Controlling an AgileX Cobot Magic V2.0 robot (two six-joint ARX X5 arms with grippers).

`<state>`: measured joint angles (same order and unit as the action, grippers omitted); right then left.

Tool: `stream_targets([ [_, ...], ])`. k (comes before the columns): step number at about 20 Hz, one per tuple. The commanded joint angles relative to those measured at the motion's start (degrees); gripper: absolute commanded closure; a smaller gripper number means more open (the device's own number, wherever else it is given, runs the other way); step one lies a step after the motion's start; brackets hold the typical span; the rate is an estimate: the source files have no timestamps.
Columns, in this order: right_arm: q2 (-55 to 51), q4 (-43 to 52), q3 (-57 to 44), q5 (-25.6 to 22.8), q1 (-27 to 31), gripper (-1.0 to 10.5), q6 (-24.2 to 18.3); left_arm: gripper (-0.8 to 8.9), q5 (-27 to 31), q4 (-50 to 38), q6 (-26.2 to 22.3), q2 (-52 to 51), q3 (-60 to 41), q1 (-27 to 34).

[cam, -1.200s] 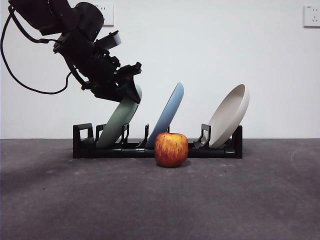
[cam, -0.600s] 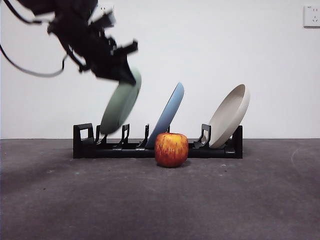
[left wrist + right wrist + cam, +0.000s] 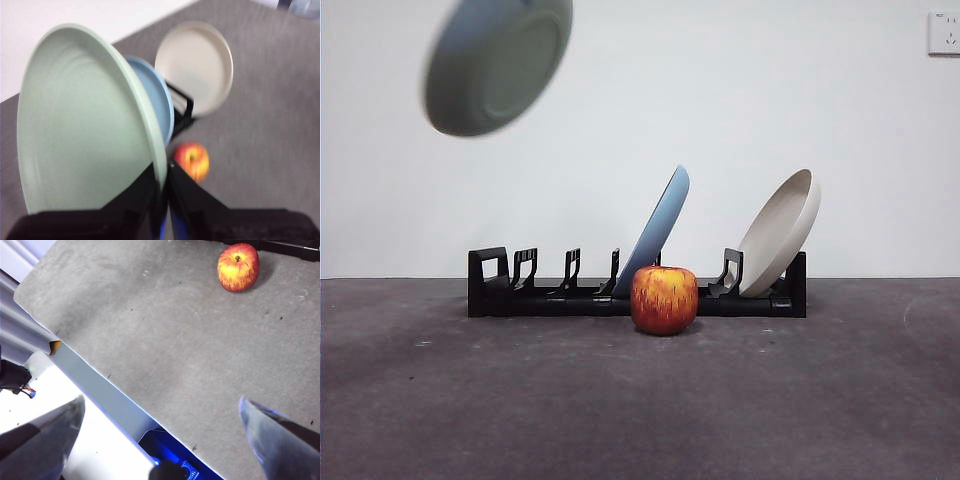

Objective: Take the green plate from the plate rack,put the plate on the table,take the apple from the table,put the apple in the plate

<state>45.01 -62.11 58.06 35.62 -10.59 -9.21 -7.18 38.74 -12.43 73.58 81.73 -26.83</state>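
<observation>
Already clear of long black slotted rack point(image 3: 638, 298): matte sage-green round plate point(image 3: 496, 62), rim clenched by left gripper point(image 3: 161, 186), aloft. Right gripper point(image 3: 160, 432) splayed, idle. Pending: plate onto speckled grey table point(image 3: 640, 400); red-yellow apple point(image 3: 664, 299) untouched.

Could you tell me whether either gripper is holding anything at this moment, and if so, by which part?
The left gripper holds the green plate by its rim, clear of the plate rack. The right gripper is open and holds nothing.

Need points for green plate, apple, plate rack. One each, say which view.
green plate point(image 3: 498, 62), front view, on its round underside, high in the air.
apple point(image 3: 664, 299), front view, middle of its red skin, on the table.
plate rack point(image 3: 490, 285), front view, on the end post by its empty slots.
</observation>
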Motion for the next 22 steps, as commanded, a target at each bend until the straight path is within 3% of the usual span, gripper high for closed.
stream_targets([
  [1,0.0,0.1,0.2,0.1,-0.1,2.6,0.2,8.19,7.3,8.9,-6.5,-2.2,-0.1,-5.5],
  [4,0.0,0.1,0.2,0.1,-0.1,2.6,0.2,8.19,13.1,16.5,-7.3,-2.4,-1.1,-13.8],
  [7,0.0,0.1,0.2,0.1,-0.1,2.6,0.2,8.19,21.3,15.7,-4.8,-2.1,-7.4,-23.1],
  [9,0.0,0.1,0.2,0.1,-0.1,2.6,0.2,8.19,26.4,12.0,-3.3,-1.7,-13.9,-28.0],
  [15,0.0,0.1,0.2,0.1,-0.1,2.6,0.4,8.19,34.0,-5.4,-4.2,1.5,-31.5,-36.1],
  [22,0.0,0.1,0.2,0.1,-0.2,2.6,0.4,8.19,38.9,-16.0,-5.8,14.4,-34.7,-41.0],
])
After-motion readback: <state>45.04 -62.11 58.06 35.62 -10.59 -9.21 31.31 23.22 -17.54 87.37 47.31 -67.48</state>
